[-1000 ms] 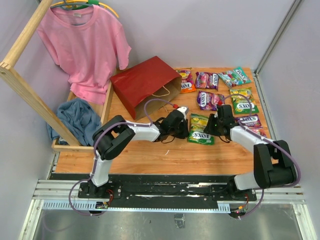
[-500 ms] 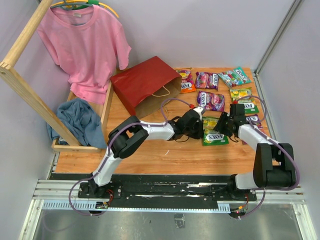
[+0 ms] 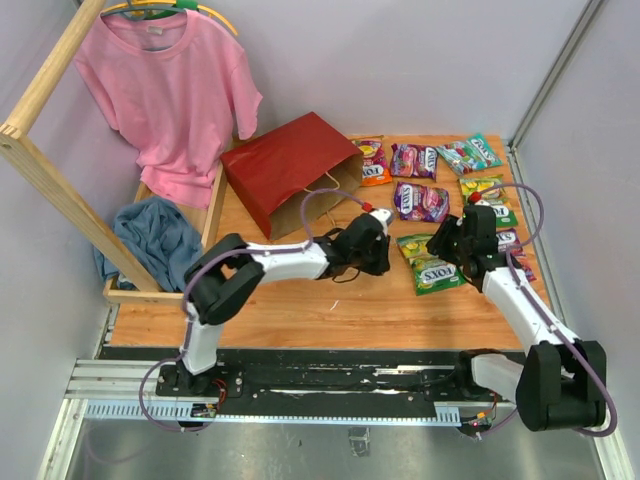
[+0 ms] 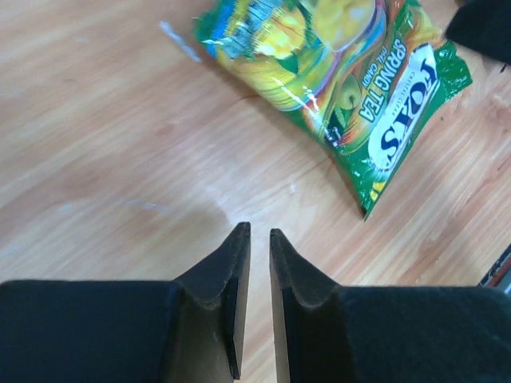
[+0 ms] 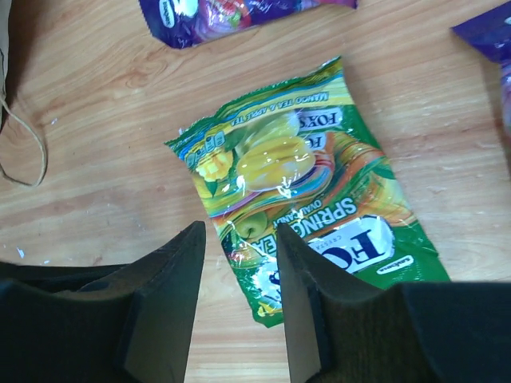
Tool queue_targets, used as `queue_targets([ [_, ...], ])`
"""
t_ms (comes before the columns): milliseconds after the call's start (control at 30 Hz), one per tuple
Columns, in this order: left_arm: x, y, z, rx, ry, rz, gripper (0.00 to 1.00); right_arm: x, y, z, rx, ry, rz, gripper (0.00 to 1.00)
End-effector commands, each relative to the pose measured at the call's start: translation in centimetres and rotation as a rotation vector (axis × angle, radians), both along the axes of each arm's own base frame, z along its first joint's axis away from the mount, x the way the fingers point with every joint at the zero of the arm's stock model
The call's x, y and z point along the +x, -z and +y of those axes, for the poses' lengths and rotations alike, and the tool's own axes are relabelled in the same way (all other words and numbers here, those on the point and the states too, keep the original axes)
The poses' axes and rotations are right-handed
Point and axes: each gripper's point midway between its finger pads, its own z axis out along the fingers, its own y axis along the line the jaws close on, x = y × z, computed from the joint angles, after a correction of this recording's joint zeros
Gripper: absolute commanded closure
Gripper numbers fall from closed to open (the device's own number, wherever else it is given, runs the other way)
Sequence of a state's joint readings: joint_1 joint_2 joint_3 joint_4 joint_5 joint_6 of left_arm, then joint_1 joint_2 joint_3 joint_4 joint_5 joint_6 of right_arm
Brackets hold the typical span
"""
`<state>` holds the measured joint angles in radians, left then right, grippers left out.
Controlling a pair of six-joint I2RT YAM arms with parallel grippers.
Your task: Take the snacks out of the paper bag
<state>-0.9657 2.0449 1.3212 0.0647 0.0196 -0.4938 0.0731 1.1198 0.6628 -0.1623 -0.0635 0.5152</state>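
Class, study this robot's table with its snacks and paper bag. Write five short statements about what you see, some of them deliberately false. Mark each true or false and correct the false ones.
1. The green glossy Fox's candy packet lies flat on the wooden table. True.
2. The dark red paper bag stands upright. False: it lies on its side.
3. The right gripper is open and holds nothing. True.
4. The left gripper grips the green packet. False: it holds nothing, and the packet lies apart from it.
5. The pink T-shirt lies folded on the table. False: it hangs at the back left.
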Motion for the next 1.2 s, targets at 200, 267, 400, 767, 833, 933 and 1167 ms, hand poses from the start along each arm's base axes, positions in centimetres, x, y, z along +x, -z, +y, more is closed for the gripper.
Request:
queue_targets([
  [200,4.3,-8.0,11.9,0.074,-0.254,-0.245,0.68,-0.5,4.1,1.7,0.007,-0.055,0.106,0.59],
  [267,5.4,-7.9,13.9,0.064,-0.300,-0.227,0.67,-0.6,4.9,2.1,0.021,-0.067,0.125,0.59],
  [400,6.9,-7.4,17.1,0.044,-0.368,-0.206,0.68,-0.7,5.1,2.5,0.039,-0.081,0.130,0.60],
  [767,7.5,-15.5,21.3,0.125,-0.443,-0.401,0.62,-0.9,0.9,2.8,0.039,-0.118,-0.048,0.55],
  [833,7.4,-17.6,22.1,0.139,-0.450,-0.439,0.56,-0.9,0.7,3.1,0.049,-0.125,-0.060,0.55],
  [933,7.7,-19.3,23.2,0.206,-0.444,-0.509,0.39,-0.9,0.7,3.6,0.068,-0.136,-0.065,0.54],
  [1167,7.8,-23.0,18.3,0.112,-0.196,-0.591,0.12,-0.9,0.4,4.5,0.090,-0.172,-0.077,0.49],
])
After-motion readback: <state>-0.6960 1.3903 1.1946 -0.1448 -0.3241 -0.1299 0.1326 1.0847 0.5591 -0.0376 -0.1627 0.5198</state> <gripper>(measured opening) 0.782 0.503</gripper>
